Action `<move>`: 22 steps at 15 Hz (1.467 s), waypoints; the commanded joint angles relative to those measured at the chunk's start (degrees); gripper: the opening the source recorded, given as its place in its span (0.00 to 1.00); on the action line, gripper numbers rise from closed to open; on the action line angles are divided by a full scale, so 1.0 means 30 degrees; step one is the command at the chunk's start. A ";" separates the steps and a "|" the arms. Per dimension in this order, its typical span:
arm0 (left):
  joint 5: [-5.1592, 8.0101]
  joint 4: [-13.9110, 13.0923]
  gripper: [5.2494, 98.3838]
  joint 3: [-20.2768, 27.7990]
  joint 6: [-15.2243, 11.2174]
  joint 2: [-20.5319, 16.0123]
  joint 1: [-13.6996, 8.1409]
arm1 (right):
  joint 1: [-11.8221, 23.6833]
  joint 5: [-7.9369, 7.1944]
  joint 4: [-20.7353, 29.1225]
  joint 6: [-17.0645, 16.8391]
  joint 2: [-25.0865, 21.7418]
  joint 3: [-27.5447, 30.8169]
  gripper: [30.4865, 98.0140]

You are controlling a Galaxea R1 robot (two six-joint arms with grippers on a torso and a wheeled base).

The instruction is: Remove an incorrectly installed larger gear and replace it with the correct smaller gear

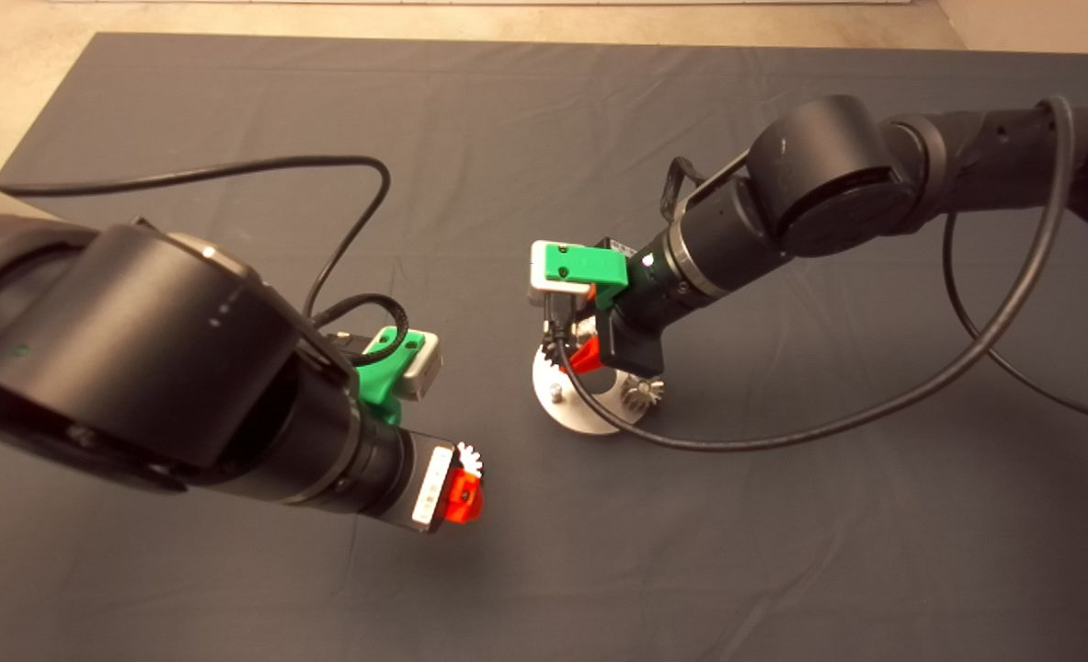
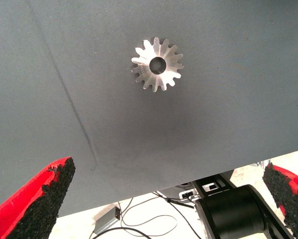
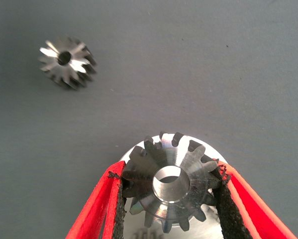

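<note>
The larger gear (image 2: pixel 157 63), bright silver-white, lies flat on the mat; in the head view (image 1: pixel 468 455) it sits right beside my left gripper (image 1: pixel 463 492). That gripper (image 2: pixel 167 168) is open and empty, off to one side of the gear. My right gripper (image 1: pixel 583 363) is over the round silver base plate (image 1: pixel 566 416). In the right wrist view it (image 3: pixel 168 174) is shut on the smaller gear (image 3: pixel 171 186), dark grey with slanted teeth, which it holds on or just above the plate (image 3: pixel 139 230).
Another small grey bevel gear (image 3: pixel 66 60) stands on the plate (image 1: pixel 643 393). A short peg (image 1: pixel 555 393) stands on the plate. The right arm's black cable (image 1: pixel 783 430) loops over the mat near the plate. The mat's edge and floor (image 2: pixel 139 219) show beyond the left gripper.
</note>
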 commanded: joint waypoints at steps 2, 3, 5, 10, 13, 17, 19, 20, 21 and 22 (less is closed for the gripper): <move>0.2524 -0.0244 0.99 0.0196 0.0058 -0.0049 -0.0234 | -0.0327 -0.0391 -0.1327 -0.0012 0.0192 0.0683 0.13; 0.2524 -0.0244 0.99 0.0196 0.0058 -0.0050 -0.0234 | -0.0417 -0.0436 -0.1583 -0.0012 0.0192 0.0713 0.13; 0.2524 -0.0244 0.99 0.0196 0.0058 -0.0050 -0.0234 | -0.0678 -0.0743 -0.1970 -0.0012 0.0192 0.0713 0.14; 0.2524 -0.0244 0.99 0.0225 0.0058 -0.0021 -0.0234 | -0.1147 -0.1021 -0.2541 -0.0041 0.0279 0.0683 0.13; 0.2524 -0.0244 0.99 0.0225 0.0058 -0.0021 -0.0234 | -0.1279 -0.1065 -0.2585 -0.0129 0.0382 0.0654 0.13; 0.2524 -0.0244 0.99 0.0254 0.0058 0.0008 -0.0234 | -0.1674 -0.1095 -0.2643 -0.0334 0.0761 0.0478 0.13; 0.2524 -0.0244 0.99 0.0254 0.0058 0.0008 -0.0234 | -0.1704 -0.1095 -0.2644 -0.0334 0.0930 0.0414 0.13; 0.2524 -0.0244 0.99 0.0254 0.0058 0.0008 -0.0234 | -0.1762 -0.1212 -0.2634 -0.0362 0.1078 0.0207 0.13; 0.2524 -0.0244 0.99 0.0254 0.0058 0.0008 -0.0234 | -0.1821 -0.1241 -0.2644 -0.0363 0.1274 0.0006 0.13; 0.2524 -0.0244 0.99 0.0283 0.0058 0.0008 -0.0234 | -0.1821 -0.1270 -0.2644 -0.0413 0.1334 -0.0186 0.13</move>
